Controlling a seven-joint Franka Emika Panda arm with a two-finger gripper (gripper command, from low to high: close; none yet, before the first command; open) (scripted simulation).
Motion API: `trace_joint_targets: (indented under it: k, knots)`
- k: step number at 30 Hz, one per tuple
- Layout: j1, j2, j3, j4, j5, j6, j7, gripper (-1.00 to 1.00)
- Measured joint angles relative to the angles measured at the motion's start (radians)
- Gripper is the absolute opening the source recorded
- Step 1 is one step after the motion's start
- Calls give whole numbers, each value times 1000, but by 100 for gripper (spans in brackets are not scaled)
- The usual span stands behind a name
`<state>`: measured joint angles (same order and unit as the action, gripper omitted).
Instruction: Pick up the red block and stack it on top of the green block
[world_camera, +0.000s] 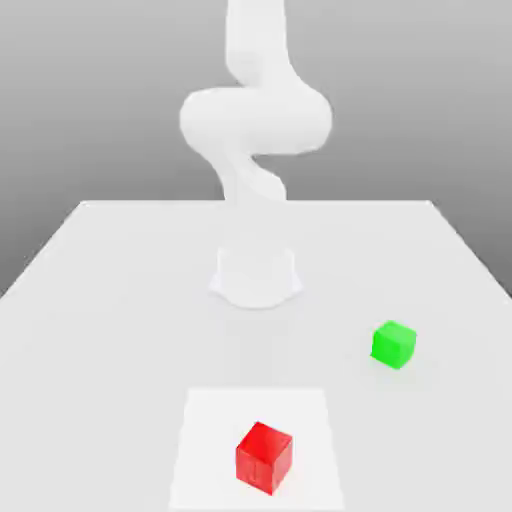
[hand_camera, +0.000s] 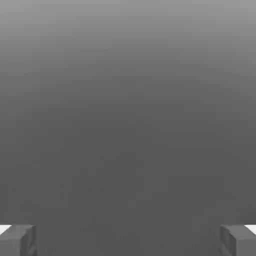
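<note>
well, the red block sits apart from the green block.

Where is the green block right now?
In the exterior view, the green block sits on the table, toward that view's right, beyond the white square with the red block.

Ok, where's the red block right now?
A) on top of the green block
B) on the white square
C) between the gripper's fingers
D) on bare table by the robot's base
B: the red block sits on the white square, apart from the green block.
</note>
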<state>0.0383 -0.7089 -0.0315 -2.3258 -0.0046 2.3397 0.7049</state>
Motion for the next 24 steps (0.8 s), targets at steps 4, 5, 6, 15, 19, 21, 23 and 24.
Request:
trace_joint_targets:
  k: [4, 5, 6, 15, 19, 21, 23, 24]
  knots:
    - [55, 150, -49, -43, 2, 67, -165, 0]
    - [68, 186, -60, -53, 4, 83, -206, 0]
    - [80, 223, -72, -64, 6, 99, -246, 0]
    - [161, 550, -144, -156, 50, 242, -630, 0]
    - [171, 695, -146, -198, 70, 305, -801, 0]
    - [166, 767, -140, -218, 72, 337, -880, 0]
    - [157, 839, -131, -235, 69, 372, -948, 0]
    - [152, 875, -124, -236, 76, 397, -969, 0]
